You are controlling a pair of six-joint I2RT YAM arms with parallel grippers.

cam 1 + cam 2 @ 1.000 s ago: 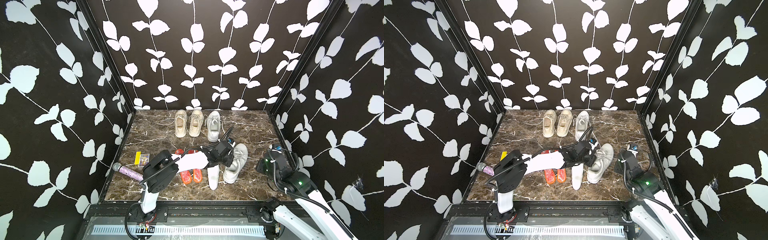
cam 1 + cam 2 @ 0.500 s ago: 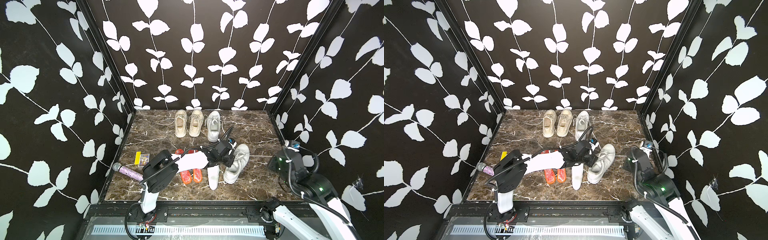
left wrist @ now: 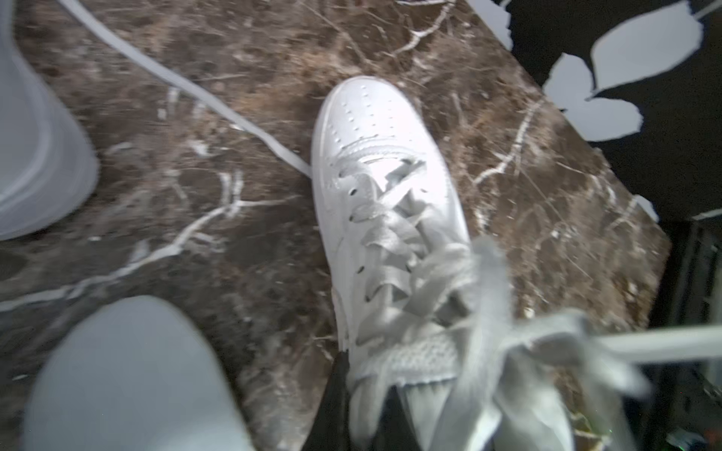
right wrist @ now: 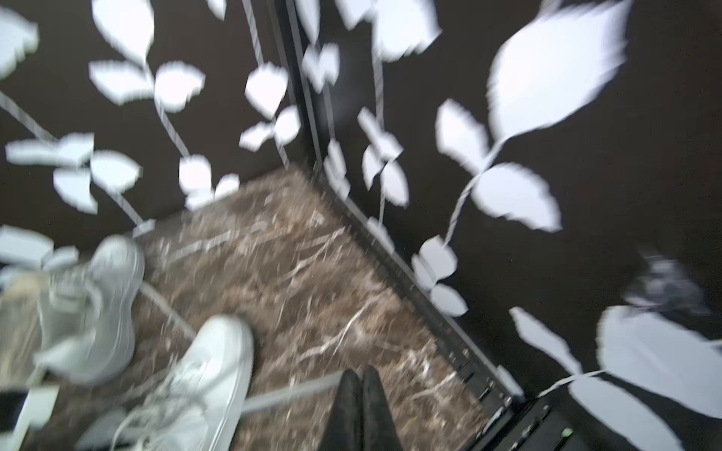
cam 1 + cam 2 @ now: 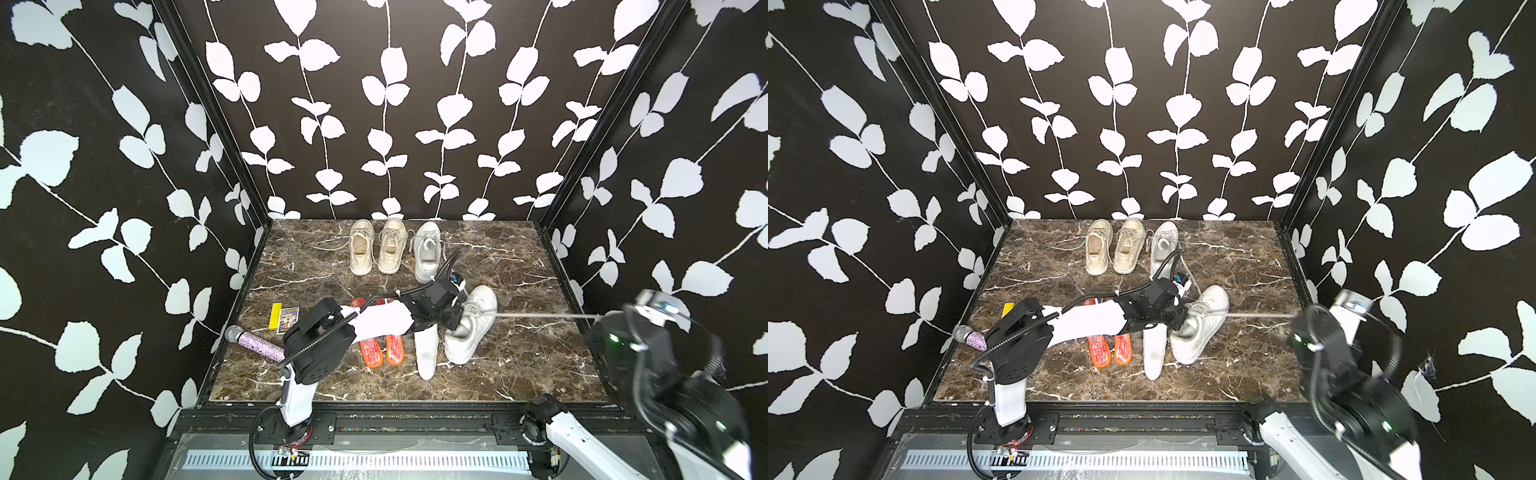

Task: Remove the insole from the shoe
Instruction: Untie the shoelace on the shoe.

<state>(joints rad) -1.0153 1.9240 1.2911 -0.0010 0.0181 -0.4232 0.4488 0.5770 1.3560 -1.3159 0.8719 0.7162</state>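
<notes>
The white shoe (image 5: 471, 328) (image 5: 1200, 328) stands right of centre on the marble floor, toe pointing away to the right. My left gripper (image 5: 451, 322) (image 3: 365, 378) is shut on its tongue and collar edge and hides the shoe's inside. One shoelace (image 5: 540, 316) (image 4: 293, 392) runs taut from the shoe to my right gripper (image 5: 598, 318) (image 4: 360, 373), which is shut on the lace's end near the right wall. A white insole (image 5: 427, 349) (image 5: 1152, 353) lies flat on the floor just left of the shoe.
Two beige sneakers (image 5: 376, 249) and a white sneaker (image 5: 427, 253) line the back wall. Two orange insoles (image 5: 382, 351) lie left of the white one. A glittery purple microphone (image 5: 255, 343) and small cards (image 5: 282, 318) sit front left. Patterned walls close three sides.
My right arm has drawn back to the right and toward the front, pulling the lace out straight and taut. The left arm and the shoe have hardly moved.
</notes>
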